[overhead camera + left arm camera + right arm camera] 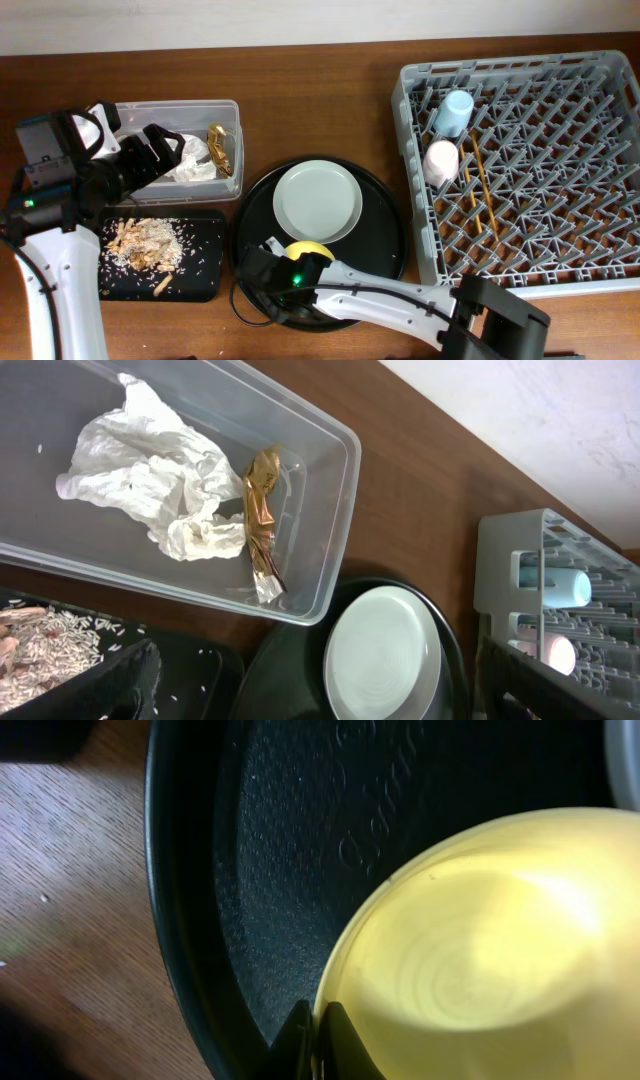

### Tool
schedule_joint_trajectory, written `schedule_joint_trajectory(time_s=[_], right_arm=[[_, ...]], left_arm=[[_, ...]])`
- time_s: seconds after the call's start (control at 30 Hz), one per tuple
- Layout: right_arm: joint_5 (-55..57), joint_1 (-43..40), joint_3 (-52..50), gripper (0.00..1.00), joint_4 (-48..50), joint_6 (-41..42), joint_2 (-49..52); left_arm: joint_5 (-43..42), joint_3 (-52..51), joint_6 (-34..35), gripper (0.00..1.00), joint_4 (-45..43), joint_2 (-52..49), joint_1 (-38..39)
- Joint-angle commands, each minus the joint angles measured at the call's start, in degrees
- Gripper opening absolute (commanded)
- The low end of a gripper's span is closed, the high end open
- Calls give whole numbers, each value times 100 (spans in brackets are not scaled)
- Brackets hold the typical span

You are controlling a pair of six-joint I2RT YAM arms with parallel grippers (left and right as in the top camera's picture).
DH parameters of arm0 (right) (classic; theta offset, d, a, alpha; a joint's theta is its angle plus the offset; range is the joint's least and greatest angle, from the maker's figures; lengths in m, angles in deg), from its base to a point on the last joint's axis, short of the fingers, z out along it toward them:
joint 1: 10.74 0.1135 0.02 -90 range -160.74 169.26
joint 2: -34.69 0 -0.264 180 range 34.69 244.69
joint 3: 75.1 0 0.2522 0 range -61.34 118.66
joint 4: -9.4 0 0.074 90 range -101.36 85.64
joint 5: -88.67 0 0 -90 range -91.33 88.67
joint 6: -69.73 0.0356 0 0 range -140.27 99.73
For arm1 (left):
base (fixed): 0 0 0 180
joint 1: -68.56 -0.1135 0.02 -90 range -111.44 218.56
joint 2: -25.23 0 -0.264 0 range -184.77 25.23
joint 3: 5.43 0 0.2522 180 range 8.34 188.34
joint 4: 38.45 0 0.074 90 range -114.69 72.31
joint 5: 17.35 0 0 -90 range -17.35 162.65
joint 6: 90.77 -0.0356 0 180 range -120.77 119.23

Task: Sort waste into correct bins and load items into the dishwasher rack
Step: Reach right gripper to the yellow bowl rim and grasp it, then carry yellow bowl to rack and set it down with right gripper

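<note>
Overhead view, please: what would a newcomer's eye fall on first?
The large grey dishwasher rack fills the right side, holding chopsticks, a pink cup and a blue cup. At centre, the yellow bowl sits on the round black tray, its rim pinched by the right end effector.

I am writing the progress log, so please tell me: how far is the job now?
Done: tissue and gold wrapper lie in the clear tub, food scraps on the black tray; blue cup, pink cup and chopsticks sit in the rack. In hand: the right fingers pinch the yellow bowl. Remaining: that bowl and the plate, on the round tray.
</note>
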Motion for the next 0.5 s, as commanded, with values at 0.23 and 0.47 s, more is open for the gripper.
schedule_joint_trajectory(time_s=[0.23,0.47], right_arm=[[-63,-509,540,4,-435,0,-1751],[-1508,-2540,540,4,-1408,-1388,-3209]], left_arm=[[-22,90,17,99,-13,44,-22],[-22,90,17,99,-13,44,-22]])
